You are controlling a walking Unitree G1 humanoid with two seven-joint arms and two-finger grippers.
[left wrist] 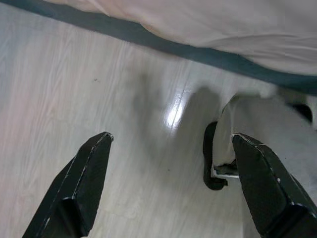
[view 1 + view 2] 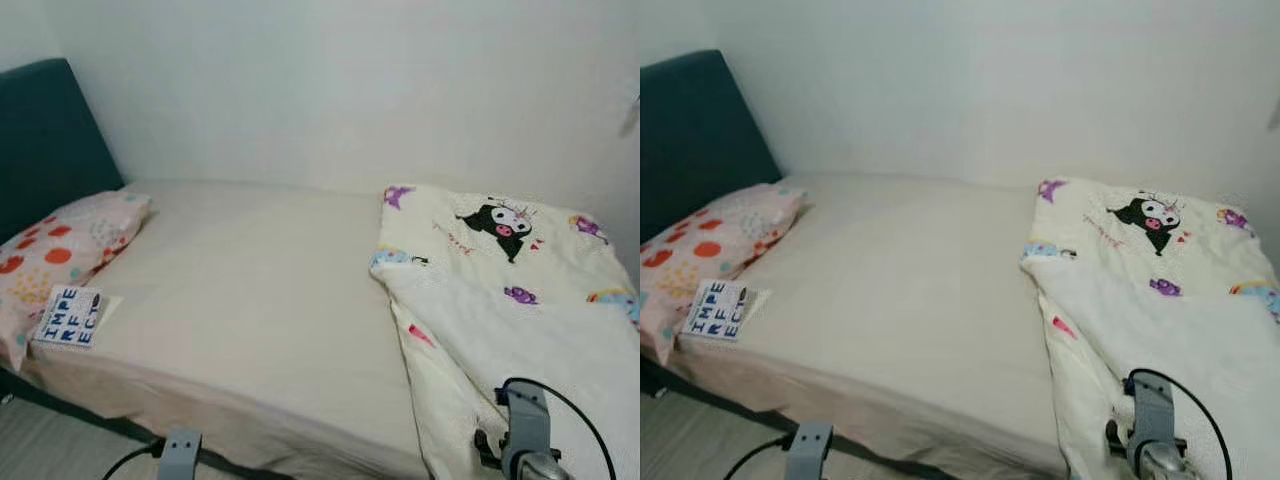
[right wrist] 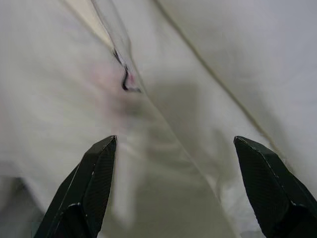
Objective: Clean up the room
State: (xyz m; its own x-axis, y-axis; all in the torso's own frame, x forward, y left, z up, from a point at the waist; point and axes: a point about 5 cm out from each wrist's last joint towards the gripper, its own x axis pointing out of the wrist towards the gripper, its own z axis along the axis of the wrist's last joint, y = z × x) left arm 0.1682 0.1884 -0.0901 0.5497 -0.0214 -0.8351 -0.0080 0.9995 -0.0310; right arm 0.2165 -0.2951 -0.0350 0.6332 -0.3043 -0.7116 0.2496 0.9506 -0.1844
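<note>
The right gripper hangs low over the folded cartoon blanket at the bed's foot, fingers spread apart, the cloth just beyond their tips. The left gripper points at the floor beside the bed, fingers released. A book lies against the pillow.

Both arms of the robot hang low at the bottom edge of the head camera's view, wrists up. The left gripper points down with its two black fingers spread wide, nothing between them. The right gripper likewise holds its fingers far apart, gripping nothing, cable looping off its wrist.
</note>
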